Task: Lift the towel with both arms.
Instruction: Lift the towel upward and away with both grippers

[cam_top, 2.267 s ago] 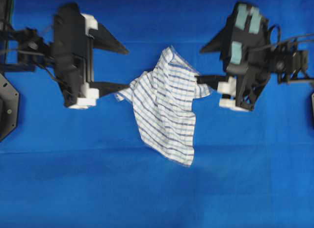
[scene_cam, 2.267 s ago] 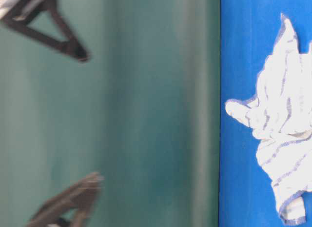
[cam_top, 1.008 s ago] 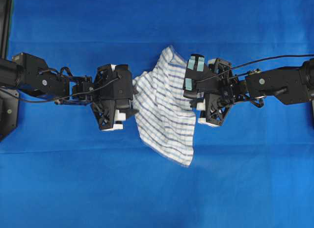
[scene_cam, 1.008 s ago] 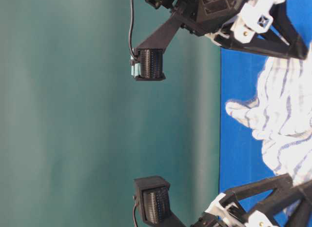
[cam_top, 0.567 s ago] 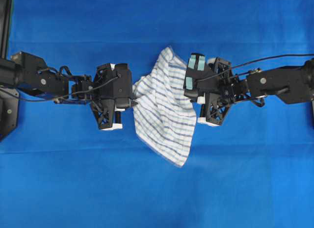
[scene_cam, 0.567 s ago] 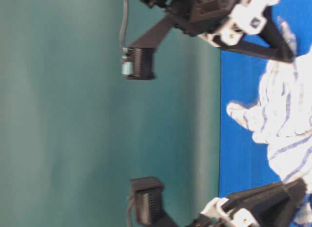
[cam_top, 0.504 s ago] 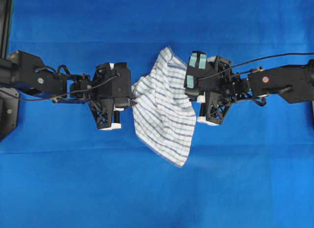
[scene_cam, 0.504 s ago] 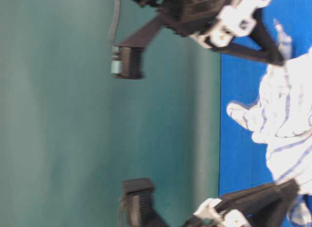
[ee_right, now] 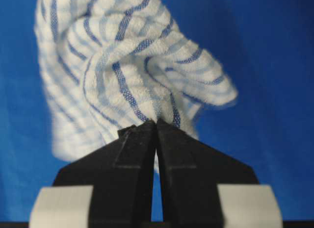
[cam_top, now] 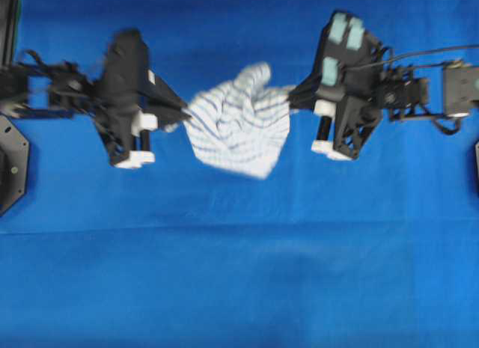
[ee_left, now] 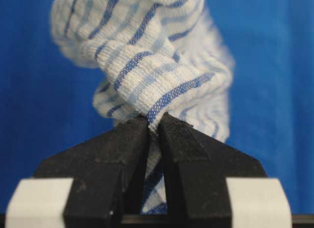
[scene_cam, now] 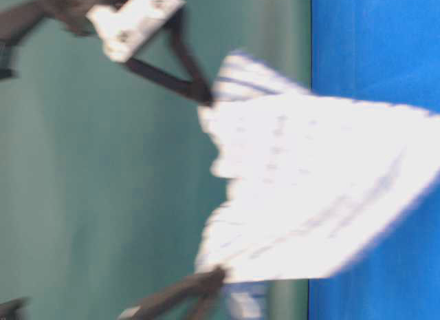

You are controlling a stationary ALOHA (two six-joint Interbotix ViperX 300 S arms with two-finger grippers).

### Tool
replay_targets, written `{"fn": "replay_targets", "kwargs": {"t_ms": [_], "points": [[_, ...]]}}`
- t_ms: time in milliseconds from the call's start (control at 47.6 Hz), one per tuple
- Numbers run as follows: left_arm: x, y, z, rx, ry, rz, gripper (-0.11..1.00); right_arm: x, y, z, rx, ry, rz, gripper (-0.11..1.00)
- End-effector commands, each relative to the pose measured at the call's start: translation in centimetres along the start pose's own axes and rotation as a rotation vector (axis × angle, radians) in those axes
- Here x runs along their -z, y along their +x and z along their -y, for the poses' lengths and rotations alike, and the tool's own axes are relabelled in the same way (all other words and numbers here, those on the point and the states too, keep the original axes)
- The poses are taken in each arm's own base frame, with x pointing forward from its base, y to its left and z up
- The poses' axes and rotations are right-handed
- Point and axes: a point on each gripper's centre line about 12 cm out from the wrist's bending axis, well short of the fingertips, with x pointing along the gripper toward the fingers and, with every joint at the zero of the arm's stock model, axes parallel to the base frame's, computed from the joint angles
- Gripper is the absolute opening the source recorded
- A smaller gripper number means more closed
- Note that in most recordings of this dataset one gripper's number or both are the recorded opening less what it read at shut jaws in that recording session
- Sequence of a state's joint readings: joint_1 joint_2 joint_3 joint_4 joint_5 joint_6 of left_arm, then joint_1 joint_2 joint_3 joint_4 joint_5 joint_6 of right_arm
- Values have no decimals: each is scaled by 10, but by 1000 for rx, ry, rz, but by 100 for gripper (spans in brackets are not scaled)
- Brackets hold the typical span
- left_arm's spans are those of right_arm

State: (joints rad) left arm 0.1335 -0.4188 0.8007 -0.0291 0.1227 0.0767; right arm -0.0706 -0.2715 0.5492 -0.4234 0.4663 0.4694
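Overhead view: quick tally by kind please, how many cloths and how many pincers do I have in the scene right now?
Checked towel: 1, pinched at opposite edges.
Pincers: 2, the left pincer and the right pincer, both shut on the towel.
Blue cloth surface: 1, underneath.
Total: 4.

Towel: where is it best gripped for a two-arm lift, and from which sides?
At two opposite edges, one arm from each side. The towel is thin and limp; both grippers, left and right, pinch bunched edge folds, and it hangs between them.
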Motion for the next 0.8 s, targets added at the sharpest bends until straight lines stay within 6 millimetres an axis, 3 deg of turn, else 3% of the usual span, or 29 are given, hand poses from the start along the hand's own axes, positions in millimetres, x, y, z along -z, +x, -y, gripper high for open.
{"fn": "replay_targets", "kwargs": {"t_ms": [0,126,441,609,777], "points": [[-36,-29,-6,-16,-8,84,5,-36,-34,7,18,4,91,1],[-68,-64,-10,-24,-10,137,5,-65,-67,13,38,-22,158,1],[-120,-119,-14,-37,-4,249,5,-122,-122,21,65,-65,308,1],[-146,-144,-14,-44,13,319,5,-142,-144,23,70,-64,362,1],[-156,-154,-15,-50,41,350,5,-149,-153,20,59,-68,389,1]]}}
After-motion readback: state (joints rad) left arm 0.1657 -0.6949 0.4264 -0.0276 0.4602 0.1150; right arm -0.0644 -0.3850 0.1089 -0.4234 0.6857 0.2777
